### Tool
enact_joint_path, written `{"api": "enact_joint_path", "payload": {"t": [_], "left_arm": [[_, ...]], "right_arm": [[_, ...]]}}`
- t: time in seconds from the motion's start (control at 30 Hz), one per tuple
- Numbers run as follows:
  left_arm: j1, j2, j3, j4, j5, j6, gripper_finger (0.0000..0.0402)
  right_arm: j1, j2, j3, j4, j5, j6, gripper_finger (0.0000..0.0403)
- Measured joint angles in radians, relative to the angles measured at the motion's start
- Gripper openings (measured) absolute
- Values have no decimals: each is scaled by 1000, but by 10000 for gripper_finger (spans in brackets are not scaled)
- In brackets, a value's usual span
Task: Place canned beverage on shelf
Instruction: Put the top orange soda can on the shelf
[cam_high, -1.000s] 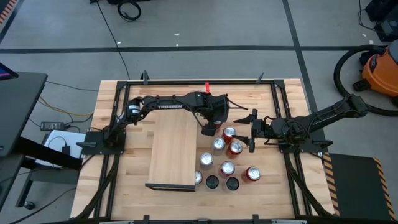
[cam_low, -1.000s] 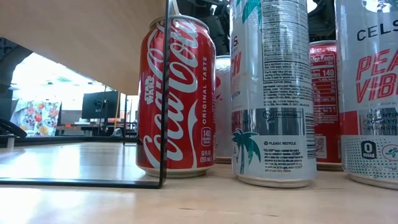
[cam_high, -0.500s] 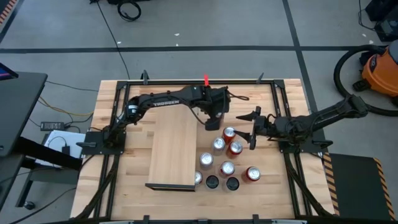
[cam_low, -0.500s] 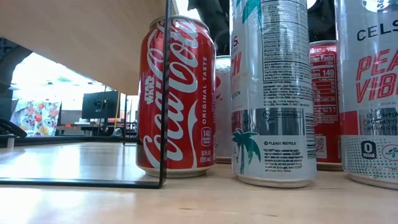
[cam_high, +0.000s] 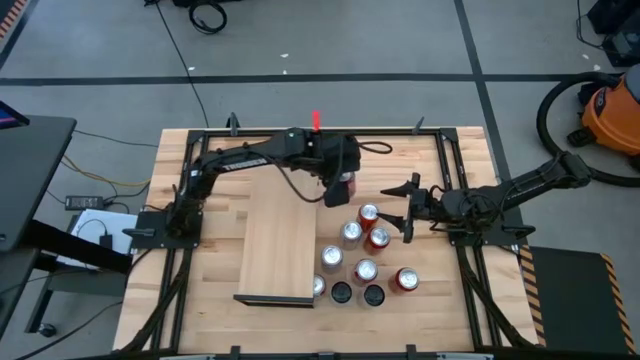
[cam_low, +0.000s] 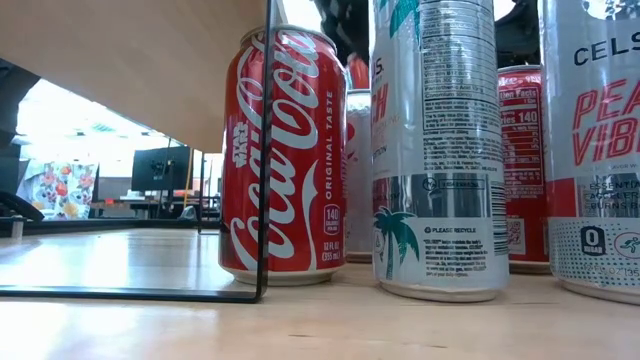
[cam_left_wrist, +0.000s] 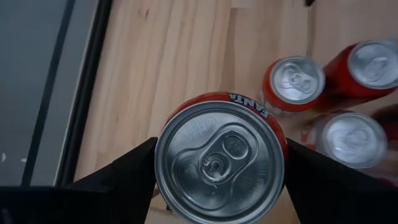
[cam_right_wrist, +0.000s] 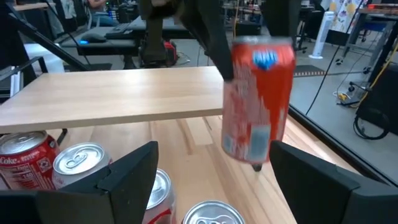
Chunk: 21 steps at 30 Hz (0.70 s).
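Observation:
An orange Fanta can (cam_left_wrist: 221, 163) hangs above the table with my left gripper (cam_high: 340, 180) shut on it, beside the shelf's far right corner. The right wrist view shows this can (cam_right_wrist: 258, 93) in the air beyond the shelf's edge. The shelf (cam_high: 280, 240) is a pale plywood board raised on a thin black frame, left of the can cluster. Several other cans (cam_high: 360, 250) stand upright on the tabletop. My right gripper (cam_high: 408, 205) stands open at the right of the cluster, nothing between its fingers. My left gripper pinches the Fanta can's side wall (cam_right_wrist: 233, 56) between its two fingers, one on each opposite side (cam_left_wrist: 149, 163) near the top. The fingers come from above, slanting down. The can hangs nearly upright, top up, clear of the table.
Red and white cans (cam_low: 285, 150) stand close together right of the shelf's frame. A black metal frame (cam_high: 440, 150) runs along the table's edges. Bare tabletop (cam_high: 390, 165) lies at the far side, beyond the cans.
My left gripper has risen with the Fanta can and drifted toward the table's far left, rolling at the wrist. The can, down among the other cans a second ago, now hangs clear above the table.

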Motion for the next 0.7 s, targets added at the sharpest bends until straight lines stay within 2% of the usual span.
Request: {"api": "enact_joint_path", "payload": {"t": [0.53,0.7], "left_arm": [[-2,-113,0,-347,-63,-170,297],[-1,-120,0,-341,-105,-187,297]], "right_arm": [[13,3,0,16,1,-3,318],[13,16,0,15,-4,-2,318]]}}
